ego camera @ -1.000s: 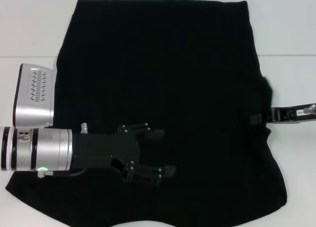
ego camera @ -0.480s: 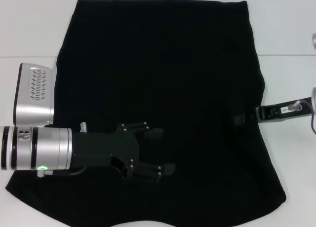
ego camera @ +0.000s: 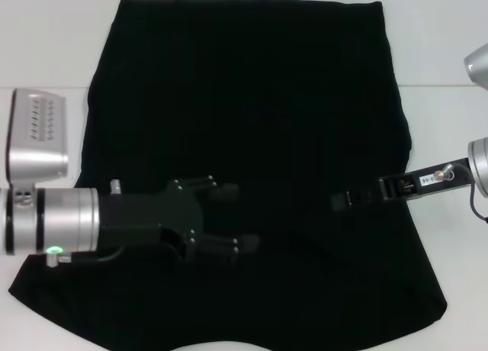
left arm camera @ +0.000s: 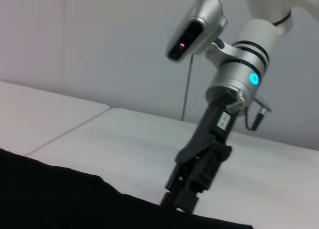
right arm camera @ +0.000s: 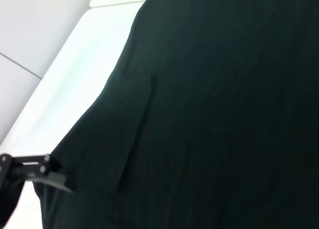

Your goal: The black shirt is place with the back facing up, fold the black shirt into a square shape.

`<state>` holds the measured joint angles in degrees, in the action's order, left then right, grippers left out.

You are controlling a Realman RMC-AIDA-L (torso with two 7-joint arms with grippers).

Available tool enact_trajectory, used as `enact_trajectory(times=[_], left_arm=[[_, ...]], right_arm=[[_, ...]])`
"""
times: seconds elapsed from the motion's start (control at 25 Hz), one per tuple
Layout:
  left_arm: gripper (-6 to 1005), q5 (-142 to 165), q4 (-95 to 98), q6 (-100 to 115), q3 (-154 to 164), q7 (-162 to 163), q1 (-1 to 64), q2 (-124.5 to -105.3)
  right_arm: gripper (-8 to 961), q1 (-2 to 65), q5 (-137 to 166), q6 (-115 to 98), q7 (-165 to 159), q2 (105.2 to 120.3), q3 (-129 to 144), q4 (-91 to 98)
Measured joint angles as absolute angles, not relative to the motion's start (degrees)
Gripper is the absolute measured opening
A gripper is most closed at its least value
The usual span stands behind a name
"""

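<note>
— Black shirt (ego camera: 252, 137), where does it lie now?
— It lies flat on the white table (ego camera: 450, 130) and covers most of it. Its straight edge is on the far side, and the cloth widens toward the near side.
— And the 2 grippers?
— The left gripper (ego camera: 232, 217) is above the near left part of the shirt. Its fingers are spread apart and hold nothing. The right gripper (ego camera: 341, 201) reaches over the shirt's right edge, low at the cloth. It looks slightly open, maybe with a bit of fabric in it, but black on black I cannot tell for sure.
</note>
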<state>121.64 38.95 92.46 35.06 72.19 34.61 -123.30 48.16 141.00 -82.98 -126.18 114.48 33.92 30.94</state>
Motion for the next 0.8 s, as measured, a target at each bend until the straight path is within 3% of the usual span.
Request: enact_trajectory(times=[0.2, 0.44, 0.56, 0.8], left_arm=[[865, 122.46, 41.65, 92.76, 30.74, 80.44, 33.58, -122.09], [862, 128.30, 50.63, 94.54, 27.27, 99.05, 29.93, -120.36], [860, 134.93, 55.28, 94.82, 23.34, 105.58, 28.81, -120.30], [857, 147.38, 58.60, 95.93, 15.62, 116.53, 28.84, -118.87]], right_arm=[[450, 47.00, 139.68, -81.47, -124.46, 114.25, 33.37, 30.53], [708, 44.96, 133.34, -81.10, -115.25, 115.38, 33.39, 30.30], [760, 44.02, 129.48, -81.04, -109.41, 116.26, 33.58, 29.83], [760, 43.73, 127.76, -79.66, -106.16, 116.74, 33.92, 29.36]])
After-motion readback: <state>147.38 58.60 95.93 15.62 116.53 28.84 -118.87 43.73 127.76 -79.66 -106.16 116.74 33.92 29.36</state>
